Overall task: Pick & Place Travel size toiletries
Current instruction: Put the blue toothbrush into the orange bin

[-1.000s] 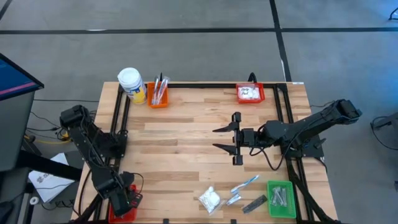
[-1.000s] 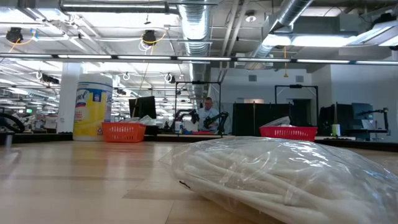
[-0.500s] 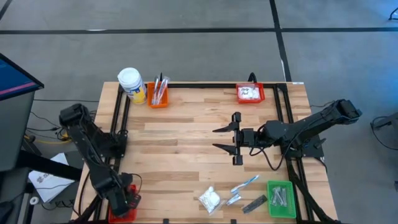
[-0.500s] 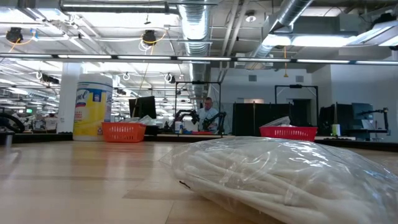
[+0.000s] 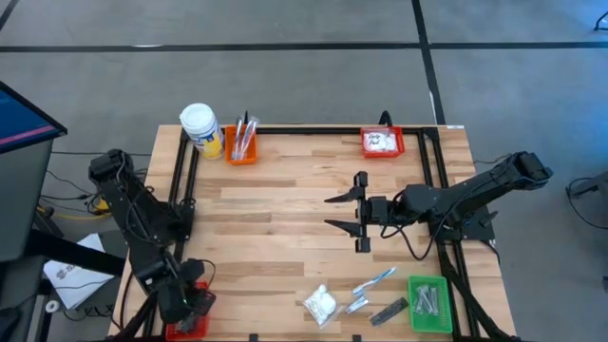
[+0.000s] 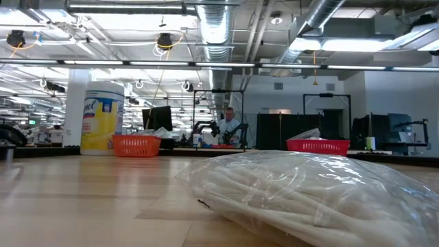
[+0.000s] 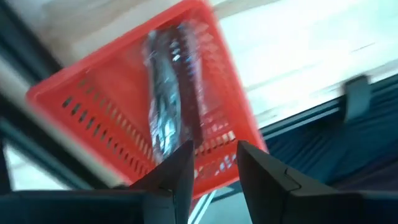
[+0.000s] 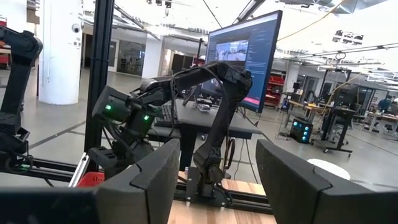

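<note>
A silvery sachet (image 7: pixel 165 99) lies inside the red bin (image 7: pixel 93 99) at the near left corner of the tabletop (image 5: pixel 285 228), just beyond the left hand (image 7: pixel 214 168), whose fingers (image 7: pixel 177 177) stand a little apart with nothing between them; sachet not touched. In the high view that hand (image 5: pixel 182 302) sits over the same red bin (image 5: pixel 190 323), which is mostly covered by the arm, so its contents cannot be made out there. More toiletries lie loose near the front edge: a white puffy packet (image 5: pixel 320 303), just beside it a small silvery sachet (image 5: pixel 356 304), a white-blue toothbrush (image 5: pixel 375 280) and a dark grey flat bar (image 5: pixel 388 311), all well apart from both hands. Right hand (image 5: pixel 353 211) hovers mid-tabletop, fingers wide apart, holding nothing. Green bin (image 5: pixel 429 304) at near right holds greyish items, too small to tell. Far edge: orange bin (image 5: pixel 240 147) with upright sticks, second red bin (image 5: pixel 382 142) with white things, yellow jar (image 5: pixel 201 130). Low view's lower right is filled by the packet (image 6: pixel 309 192), cut off at the frame's edge; neither hand shows there.
</note>
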`<state>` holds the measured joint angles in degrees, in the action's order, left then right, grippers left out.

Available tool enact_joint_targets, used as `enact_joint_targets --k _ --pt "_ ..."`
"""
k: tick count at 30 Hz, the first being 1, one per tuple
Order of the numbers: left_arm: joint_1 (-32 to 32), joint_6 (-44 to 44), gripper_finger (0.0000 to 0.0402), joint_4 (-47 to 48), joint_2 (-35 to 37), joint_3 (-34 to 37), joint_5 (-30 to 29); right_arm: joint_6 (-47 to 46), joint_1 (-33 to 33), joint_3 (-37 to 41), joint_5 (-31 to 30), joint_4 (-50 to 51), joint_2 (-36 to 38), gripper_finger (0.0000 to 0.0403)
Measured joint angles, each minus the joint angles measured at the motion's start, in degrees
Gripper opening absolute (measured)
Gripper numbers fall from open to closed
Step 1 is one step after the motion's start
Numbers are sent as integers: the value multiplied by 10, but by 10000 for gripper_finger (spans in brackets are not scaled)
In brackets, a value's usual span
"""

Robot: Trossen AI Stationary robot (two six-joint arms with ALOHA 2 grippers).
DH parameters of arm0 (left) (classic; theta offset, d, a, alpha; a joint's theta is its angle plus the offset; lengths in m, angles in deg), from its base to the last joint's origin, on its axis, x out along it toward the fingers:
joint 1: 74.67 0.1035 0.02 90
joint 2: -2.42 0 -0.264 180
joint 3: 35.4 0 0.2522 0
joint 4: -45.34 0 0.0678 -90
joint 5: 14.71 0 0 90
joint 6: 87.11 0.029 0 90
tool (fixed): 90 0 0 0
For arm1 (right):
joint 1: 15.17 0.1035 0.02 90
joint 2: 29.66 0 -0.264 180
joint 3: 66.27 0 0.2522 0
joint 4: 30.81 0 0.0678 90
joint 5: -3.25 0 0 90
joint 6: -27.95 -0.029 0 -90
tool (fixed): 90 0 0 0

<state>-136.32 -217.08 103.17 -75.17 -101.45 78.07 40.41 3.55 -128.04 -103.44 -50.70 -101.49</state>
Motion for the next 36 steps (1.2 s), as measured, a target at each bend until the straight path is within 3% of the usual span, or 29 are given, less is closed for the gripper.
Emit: enact_joint_targets --k 10,22,27,36 --pt "1 81 112 -20 1 0 -124 -10 0 0 0 44 21 202" --pt "27 229 112 -49 1 0 -268 -94 0 0 0 349 208 197" --pt "68 343 112 -69 1 0 -318 -109 4 0 0 437 257 198" --pt "175 624 112 -121 1 -1 -457 -108 3 0 -1 481 273 194"
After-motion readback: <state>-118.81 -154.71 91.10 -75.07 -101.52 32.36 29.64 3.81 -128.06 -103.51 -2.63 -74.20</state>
